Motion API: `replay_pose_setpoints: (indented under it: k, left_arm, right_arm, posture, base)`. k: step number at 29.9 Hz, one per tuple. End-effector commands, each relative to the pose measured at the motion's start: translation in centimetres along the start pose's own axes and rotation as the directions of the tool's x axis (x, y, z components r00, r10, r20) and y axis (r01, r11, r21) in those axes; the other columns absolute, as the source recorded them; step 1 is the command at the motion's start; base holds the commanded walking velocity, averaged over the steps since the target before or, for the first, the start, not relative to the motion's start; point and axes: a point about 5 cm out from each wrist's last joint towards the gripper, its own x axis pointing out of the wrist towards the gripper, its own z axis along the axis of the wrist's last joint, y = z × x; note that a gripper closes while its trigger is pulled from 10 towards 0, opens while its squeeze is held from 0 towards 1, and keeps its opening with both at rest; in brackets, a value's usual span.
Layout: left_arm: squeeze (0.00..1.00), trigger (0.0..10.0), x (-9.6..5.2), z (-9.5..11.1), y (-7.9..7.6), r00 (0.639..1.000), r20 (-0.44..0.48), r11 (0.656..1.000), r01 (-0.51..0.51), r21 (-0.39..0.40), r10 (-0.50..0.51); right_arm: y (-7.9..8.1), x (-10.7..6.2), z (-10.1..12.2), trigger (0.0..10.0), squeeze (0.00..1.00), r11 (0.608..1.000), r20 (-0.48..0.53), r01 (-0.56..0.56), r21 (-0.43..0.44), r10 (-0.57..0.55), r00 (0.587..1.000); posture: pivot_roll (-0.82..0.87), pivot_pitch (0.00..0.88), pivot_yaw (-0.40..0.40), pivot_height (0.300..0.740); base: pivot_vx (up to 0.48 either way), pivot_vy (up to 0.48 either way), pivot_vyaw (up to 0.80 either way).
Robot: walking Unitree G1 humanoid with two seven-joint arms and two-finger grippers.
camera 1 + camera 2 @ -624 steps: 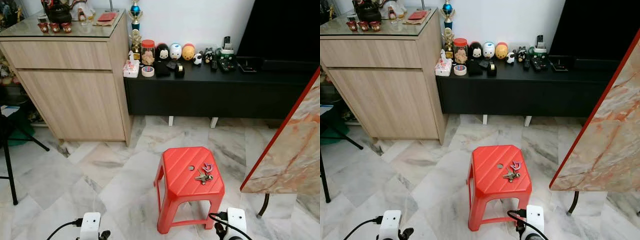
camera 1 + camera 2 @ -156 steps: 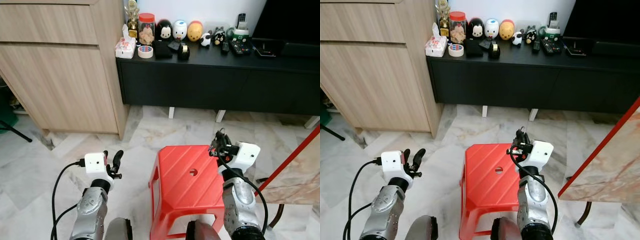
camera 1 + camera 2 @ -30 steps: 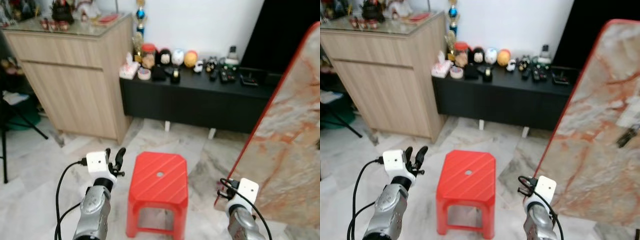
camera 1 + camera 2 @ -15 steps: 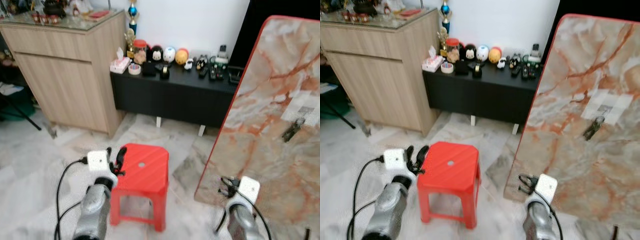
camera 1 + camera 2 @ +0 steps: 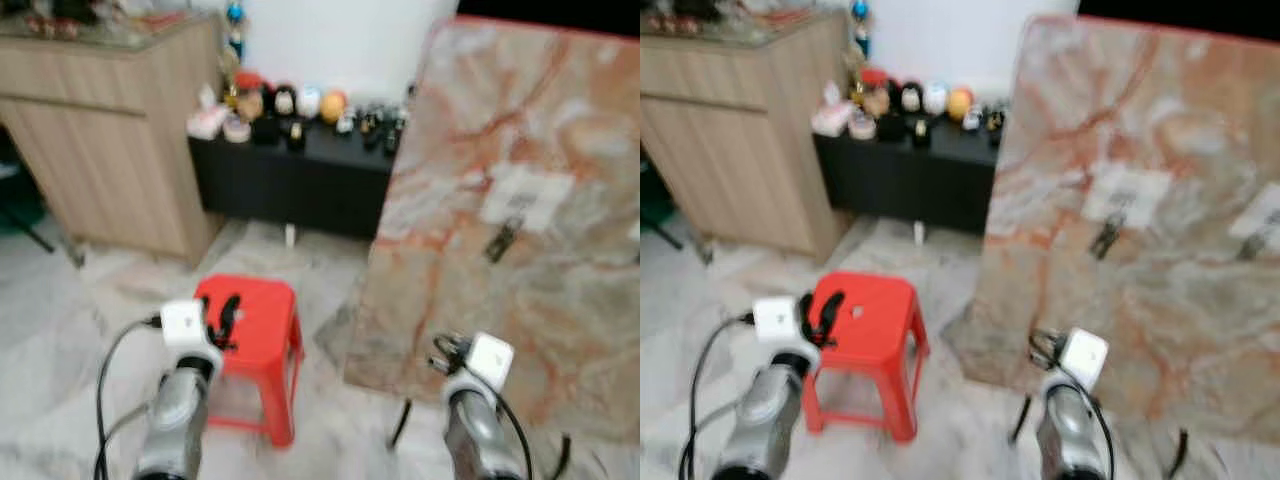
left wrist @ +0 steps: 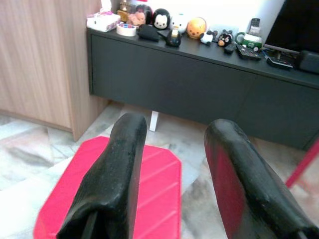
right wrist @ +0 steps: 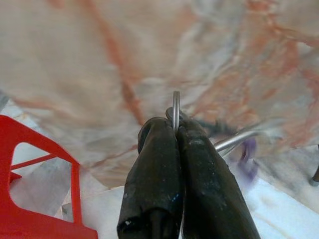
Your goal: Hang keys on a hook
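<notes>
A red stool (image 5: 248, 318) at lower left, a black cabinet (image 5: 290, 170) at upper left, and a cream board veined orange-red (image 5: 520, 250) on the right, over grey-veined marble floor (image 5: 60, 330)

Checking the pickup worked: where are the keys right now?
The keys are pinched in the shut right tool, low on the robot's right, facing the marble panel.

Keys are off the stool and the robot has turned to the board

At first the keys (image 7: 175, 110) lay on the red stool (image 5: 250, 318); now the right tool (image 7: 175, 130) pinches their ring. The camera swung right: the stool sits at 7 o'clock and the marble board (image 5: 520, 200) with its hook (image 5: 501, 240) fills the right of the view.
</notes>
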Motion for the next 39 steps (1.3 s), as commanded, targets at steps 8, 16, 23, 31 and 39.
replay_pose_setpoints:
  k: [8,16,23,31,39]
  left_arm:
    - [0.0,10.0,0.1,-0.2,-1.1,0.999,-0.005,0.999,0.033,0.002,-0.033]
    - [0.0,10.0,0.1,-0.3,-1.2,0.999,-0.006,0.999,0.037,0.002,-0.037]
    - [0.0,10.0,0.1,-0.3,-1.3,0.999,-0.009,0.999,0.044,0.002,-0.044]
    - [0.0,10.0,0.0,-0.3,-1.4,0.999,-0.012,0.999,0.051,0.004,-0.051]
    - [0.0,10.0,0.1,-0.3,-1.2,0.999,-0.011,0.999,0.044,0.004,-0.044]
  right_arm:
    - [-0.7,0.2,0.7,10.0,0.0,1.0,0.035,0.017,0.0,-0.017,0.999]
    - [-0.6,0.2,0.9,10.0,0.0,1.0,0.044,0.015,0.002,-0.015,0.999]
    - [-0.4,0.3,1.3,10.0,0.0,1.0,0.059,0.015,0.003,-0.015,0.998]
    - [-0.4,0.3,1.5,10.0,0.0,1.0,0.072,0.02,0.013,-0.021,0.997]
    - [-0.4,0.3,1.7,10.0,0.0,0.999,0.08,0.021,0.024,-0.023,0.997]
  posture:
    - [0.08,0.0,-0.063,0.74]
    - [0.08,0.0,-0.061,0.74]
    - [0.07,0.0,-0.057,0.74]
    - [0.07,0.0,-0.057,0.74]
    - [0.08,0.0,-0.056,0.74]
  base:
    - [0.0,-0.326,0.0]
    - [0.0,-0.324,0.0]
    - [0.0,-0.325,0.0]
    - [0.0,-0.327,0.0]
    - [0.0,-0.325,0.0]
